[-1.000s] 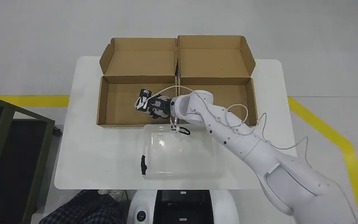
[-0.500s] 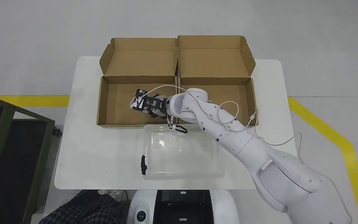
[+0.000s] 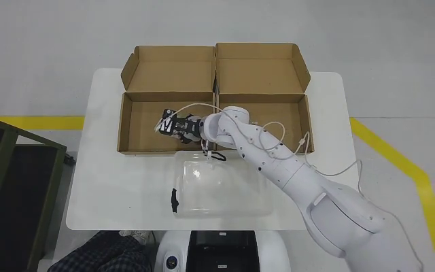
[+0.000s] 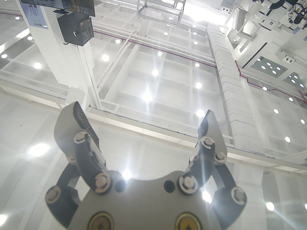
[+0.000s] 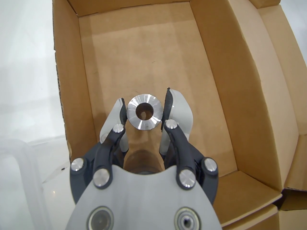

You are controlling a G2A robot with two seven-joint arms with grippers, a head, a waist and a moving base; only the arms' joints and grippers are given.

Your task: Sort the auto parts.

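My right gripper [image 5: 145, 99] is letting go of a shiny metal ring [image 5: 144, 112] with a round hole in its middle. It hangs low over the floor of the left cardboard box [image 5: 144, 48], near that box's middle. From the top view the right gripper [image 3: 167, 125] is inside the left box [image 3: 139, 129], with the arm stretched across the box's right wall. My left gripper [image 4: 142, 110] is open, holds nothing and points up at the ceiling.
A second open cardboard box [image 3: 272, 117] stands directly right of the left one. A clear plastic container [image 3: 217, 185] lies in front of both boxes, with small black parts [image 3: 175, 198] at its left side and at its back rim.
The right gripper has moved a little to the left inside the left box, now letting go of the metal ring.
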